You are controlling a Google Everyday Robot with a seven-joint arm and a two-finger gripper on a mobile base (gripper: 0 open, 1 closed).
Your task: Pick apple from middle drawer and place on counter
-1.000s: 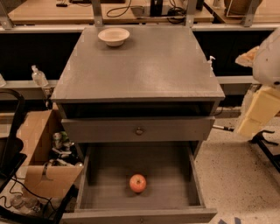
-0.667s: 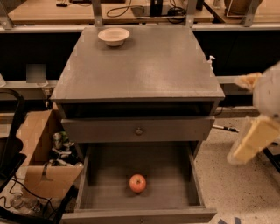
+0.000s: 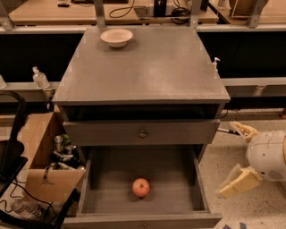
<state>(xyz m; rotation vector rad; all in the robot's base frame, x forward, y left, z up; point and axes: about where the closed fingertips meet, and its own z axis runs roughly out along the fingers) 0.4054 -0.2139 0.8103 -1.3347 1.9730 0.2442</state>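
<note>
My hand [image 3: 230,159] hangs just outside the right wall of the open middle drawer [image 3: 199,188], fingers spread and holding nothing. The apple [image 3: 141,187] sits leftward in view and a little lower, on the drawer floor near the front, so I judge I must reach over that wall.

At the back you see light wooden tables [image 3: 49,11] with black cables [image 3: 127,9] lying on them. Under the tables it is dark. On the left side of the view an open cardboard box [image 3: 38,138] sits on the ground. A small clear bottle [image 3: 40,78] stands on a grey ledge [image 3: 27,86]. The floor [image 3: 263,210] on the right is pale with little specks. The gripper [image 3: 225,159] hangs low there, its fingers spread apart.
</note>
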